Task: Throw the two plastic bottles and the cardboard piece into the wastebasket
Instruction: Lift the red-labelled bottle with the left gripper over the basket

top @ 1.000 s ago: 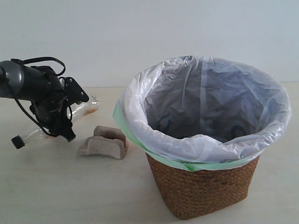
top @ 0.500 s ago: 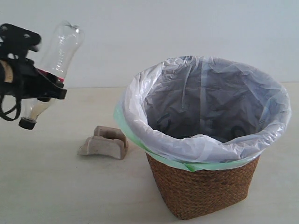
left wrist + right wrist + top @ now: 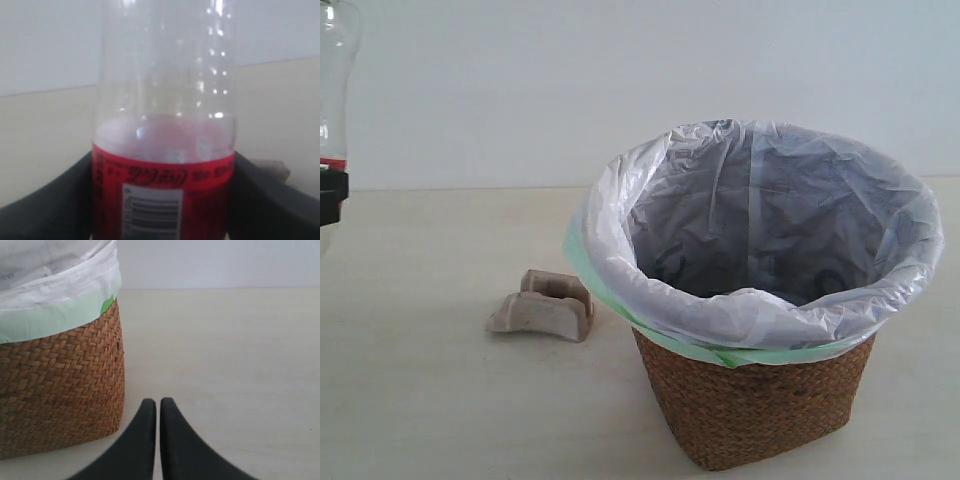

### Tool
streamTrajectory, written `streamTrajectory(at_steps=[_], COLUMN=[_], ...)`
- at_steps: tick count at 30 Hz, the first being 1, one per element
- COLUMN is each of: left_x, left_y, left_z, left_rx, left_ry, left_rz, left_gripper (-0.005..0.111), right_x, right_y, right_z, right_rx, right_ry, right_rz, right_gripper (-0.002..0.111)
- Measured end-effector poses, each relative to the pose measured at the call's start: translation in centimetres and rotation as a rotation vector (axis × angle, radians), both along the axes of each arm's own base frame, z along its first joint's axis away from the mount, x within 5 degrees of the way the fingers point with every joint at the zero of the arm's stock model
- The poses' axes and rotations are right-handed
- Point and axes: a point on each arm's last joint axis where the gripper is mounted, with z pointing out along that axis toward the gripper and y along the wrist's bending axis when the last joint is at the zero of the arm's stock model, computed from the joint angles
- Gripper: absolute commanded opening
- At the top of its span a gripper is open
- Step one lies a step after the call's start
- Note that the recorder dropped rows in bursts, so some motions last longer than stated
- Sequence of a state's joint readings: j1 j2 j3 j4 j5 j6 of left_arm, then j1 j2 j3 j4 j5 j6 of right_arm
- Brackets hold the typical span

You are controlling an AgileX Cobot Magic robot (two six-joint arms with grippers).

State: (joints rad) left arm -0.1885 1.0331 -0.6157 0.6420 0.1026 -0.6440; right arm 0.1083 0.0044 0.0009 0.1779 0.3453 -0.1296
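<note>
One of three items is in hand, none confirmed binned

- left gripper [image 3: 162,200]: clenched on the slim bottle [image 3: 162,85], jaws pressed to both sides at the red label. Exterior view puts that bottle high at the far left edge, lifted clear of the table [image 3: 420,420] and well apart from the wastebasket [image 3: 760,420]
- right gripper [image 3: 155,412]: fingers closed tip to tip, nothing between them, parked low just beside the wicker wall
- cardboard piece [image 3: 542,310]: lying on the table between the raised bottle and the basket, near the basket's left side, not touching it
- green-cap bottle: not in any view. Could be down in the basket, but the bag liner [image 3: 620,230] only shows dark folds from this angle, so can't tell

My read: we're in the carry step for the slim bottle. Left to do: swing it over the rim and release, then pick and drop the cardboard. Green-cap bottle status needs a look inside the basket
</note>
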Motion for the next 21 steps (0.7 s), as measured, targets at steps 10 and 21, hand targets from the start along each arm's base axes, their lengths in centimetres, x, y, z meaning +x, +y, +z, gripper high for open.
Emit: streamTrajectory(at_steps=[10,21], left_x=[-2.0,-2.8], left_y=[1.7,3.8], left_z=[0.5,-0.3], left_rx=[-0.055,0.051], left_ry=[0.069,0.171], left_rz=[0.192,0.413], left_gripper=[0.004,0.004], right_x=[0.0,0.0], right_y=[0.0,0.0], right_z=[0.0,0.0], right_rx=[0.0,0.0], right_ry=[0.0,0.0], right_rz=[0.0,0.0], right_gripper=[0.0,0.0])
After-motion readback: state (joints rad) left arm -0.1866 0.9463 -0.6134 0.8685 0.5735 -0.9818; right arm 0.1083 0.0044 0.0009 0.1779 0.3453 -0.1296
